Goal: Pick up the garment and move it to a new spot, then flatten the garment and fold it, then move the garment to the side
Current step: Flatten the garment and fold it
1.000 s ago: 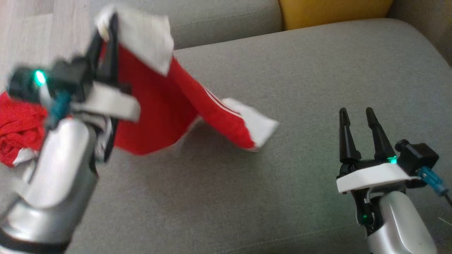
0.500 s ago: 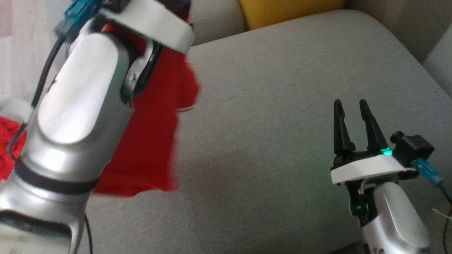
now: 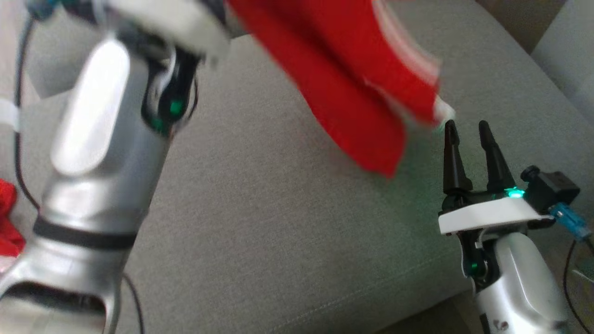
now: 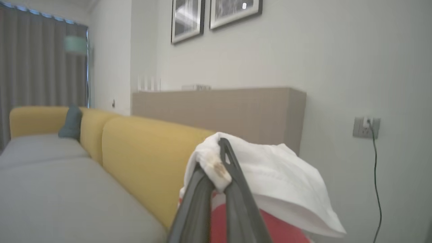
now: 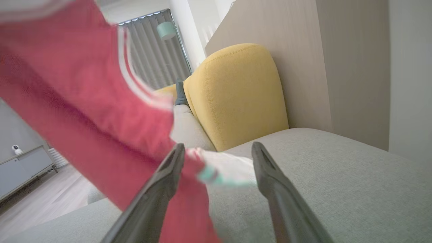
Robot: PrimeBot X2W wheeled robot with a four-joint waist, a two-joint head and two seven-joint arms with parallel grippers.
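Observation:
The garment (image 3: 352, 93) is red with white stripes and a white hem, and it hangs in the air over the grey sofa seat, blurred. My left arm (image 3: 93, 139) rises at the left, its fingers running out past the top edge. In the left wrist view my left gripper (image 4: 216, 165) is shut on the garment's white hem (image 4: 276, 168). My right gripper (image 3: 466, 127) stands open at the lower right, and the garment's lower end hangs just left of its fingertips. In the right wrist view the garment (image 5: 84, 118) drapes in front of the open right gripper (image 5: 217, 146).
The grey sofa seat (image 3: 278, 208) spreads under both arms, its front edge at the lower right. A yellow backrest (image 5: 236, 98) stands behind it. Another red cloth (image 3: 7, 222) lies at the far left edge. A wall socket with a cable (image 4: 366, 126) is on the wall.
The head camera has shifted. My left arm has lifted the garment off the seat and swung it right, up to the right gripper's fingertips. The right gripper stays open.

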